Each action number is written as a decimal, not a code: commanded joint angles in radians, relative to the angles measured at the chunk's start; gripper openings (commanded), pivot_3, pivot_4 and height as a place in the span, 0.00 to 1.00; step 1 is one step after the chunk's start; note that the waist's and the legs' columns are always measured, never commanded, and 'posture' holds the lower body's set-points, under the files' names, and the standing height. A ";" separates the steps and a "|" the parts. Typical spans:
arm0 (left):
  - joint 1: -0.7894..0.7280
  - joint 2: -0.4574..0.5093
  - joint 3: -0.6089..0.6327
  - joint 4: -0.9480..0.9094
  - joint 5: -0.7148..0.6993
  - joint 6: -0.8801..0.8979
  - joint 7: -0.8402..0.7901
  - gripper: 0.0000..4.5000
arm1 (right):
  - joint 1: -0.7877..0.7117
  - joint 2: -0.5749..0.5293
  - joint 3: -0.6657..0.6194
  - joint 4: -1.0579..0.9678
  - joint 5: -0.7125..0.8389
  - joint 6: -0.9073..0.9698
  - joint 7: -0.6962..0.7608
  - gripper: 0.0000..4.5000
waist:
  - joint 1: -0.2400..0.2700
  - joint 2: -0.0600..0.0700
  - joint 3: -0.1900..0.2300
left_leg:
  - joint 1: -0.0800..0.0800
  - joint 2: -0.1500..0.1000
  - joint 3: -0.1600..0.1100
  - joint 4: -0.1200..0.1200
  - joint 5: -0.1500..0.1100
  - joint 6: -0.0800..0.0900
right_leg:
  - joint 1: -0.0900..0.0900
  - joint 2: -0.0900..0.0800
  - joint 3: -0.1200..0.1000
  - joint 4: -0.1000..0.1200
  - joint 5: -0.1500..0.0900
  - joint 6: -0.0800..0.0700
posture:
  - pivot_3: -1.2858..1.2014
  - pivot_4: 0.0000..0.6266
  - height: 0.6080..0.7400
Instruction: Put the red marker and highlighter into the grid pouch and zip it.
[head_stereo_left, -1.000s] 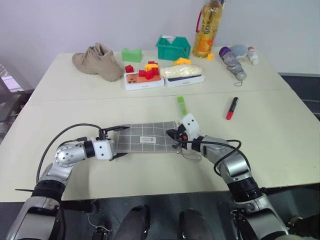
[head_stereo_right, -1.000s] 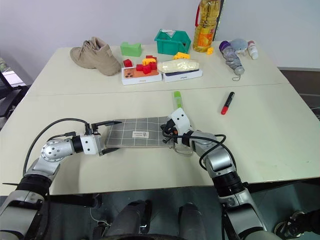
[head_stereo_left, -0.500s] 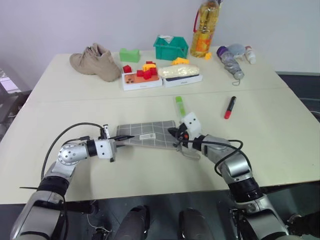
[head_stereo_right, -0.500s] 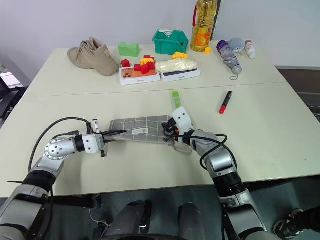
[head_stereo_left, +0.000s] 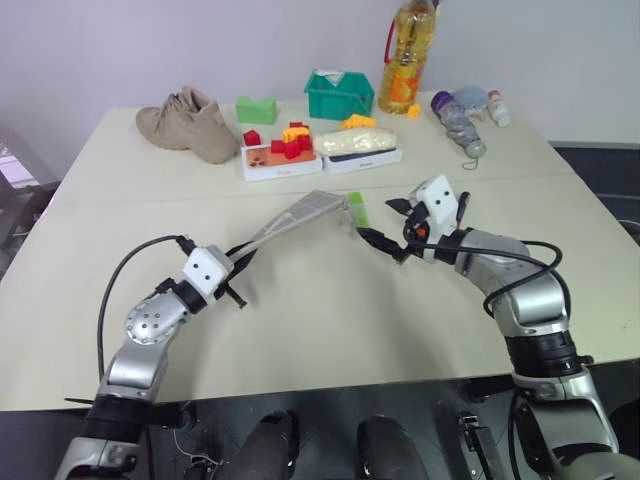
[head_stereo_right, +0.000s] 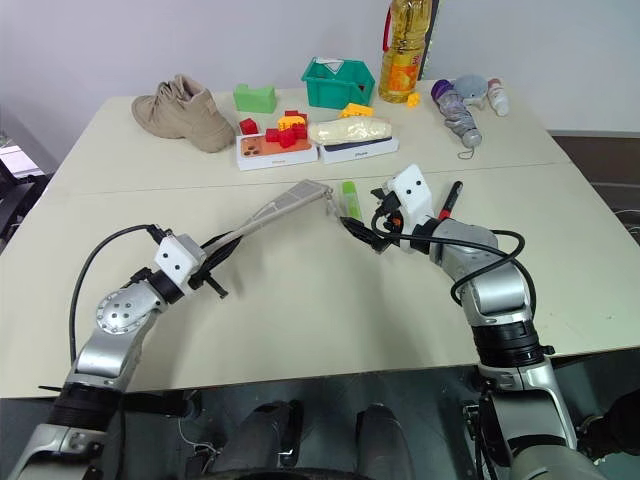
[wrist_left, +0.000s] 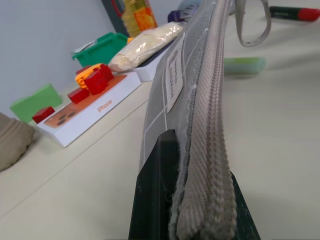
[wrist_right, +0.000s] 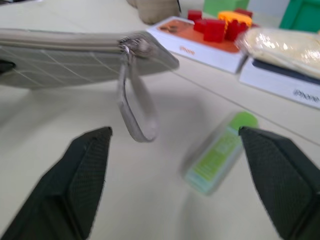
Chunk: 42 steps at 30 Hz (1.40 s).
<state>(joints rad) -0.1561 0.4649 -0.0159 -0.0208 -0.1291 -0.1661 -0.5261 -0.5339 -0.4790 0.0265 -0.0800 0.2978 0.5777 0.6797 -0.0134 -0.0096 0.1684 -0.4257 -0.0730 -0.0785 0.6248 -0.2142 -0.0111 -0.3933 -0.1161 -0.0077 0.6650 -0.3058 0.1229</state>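
Note:
My left gripper is shut on the near end of the grid pouch, which hangs tilted above the table with its far end highest. The grey wrist loop dangles from the zipper pull at that far end. To the right of the pouch, my right gripper is raised and open, holding nothing. The green highlighter lies on the table between the pouch's far end and the right gripper. The red marker lies just behind the right hand, partly hidden by it.
Along the back of the table are a tan shoe, a green block, a green basket, an oil bottle, a purple-capped bottle and two white boxes bearing small red and yellow blocks.
The left gripper has closed on the pouch's end and tipped it up off the table. The right gripper has let go of the pouch's zipper end, opened, and risen to the right.

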 joint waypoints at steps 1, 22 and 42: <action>0.017 -0.010 0.014 -0.089 0.017 0.036 0.034 0.00 | -0.006 0.038 0.004 -0.016 -0.003 -0.007 -0.038 0.95 | 0.000 0.000 0.000 | 0.000 0.000 0.000 0.000 0.000 0.000 | 0.000 0.000 0.000 0.000 0.000 0.000 | 0.52 0.24 0.99; 0.062 -0.075 -0.030 -0.166 0.107 0.087 0.080 0.00 | -0.045 0.173 0.058 -0.020 -0.002 0.021 -0.100 0.01 | 0.001 0.000 0.000 | 0.000 0.000 0.000 0.000 0.000 0.000 | 0.000 0.000 0.000 0.000 0.000 0.000 | 0.52 0.24 0.99; -0.045 -0.233 -0.140 -0.124 0.230 0.169 0.190 0.00 | -0.079 0.148 0.380 -0.221 -0.101 0.050 0.037 0.01 | 0.003 0.000 0.000 | 0.000 0.000 0.000 0.001 0.000 -0.001 | 0.000 0.000 0.000 0.000 0.000 0.000 | 0.52 0.24 0.99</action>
<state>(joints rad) -0.2036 0.2336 -0.1201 -0.1184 0.0961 0.0307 -0.3201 -0.5851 -0.3466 0.4004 -0.2591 0.1993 0.6361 0.7151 -0.0103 -0.0098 0.1684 -0.4259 -0.0735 -0.0786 0.6259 -0.2139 -0.0117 -0.3931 -0.1162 -0.0078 0.6649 -0.3058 0.1229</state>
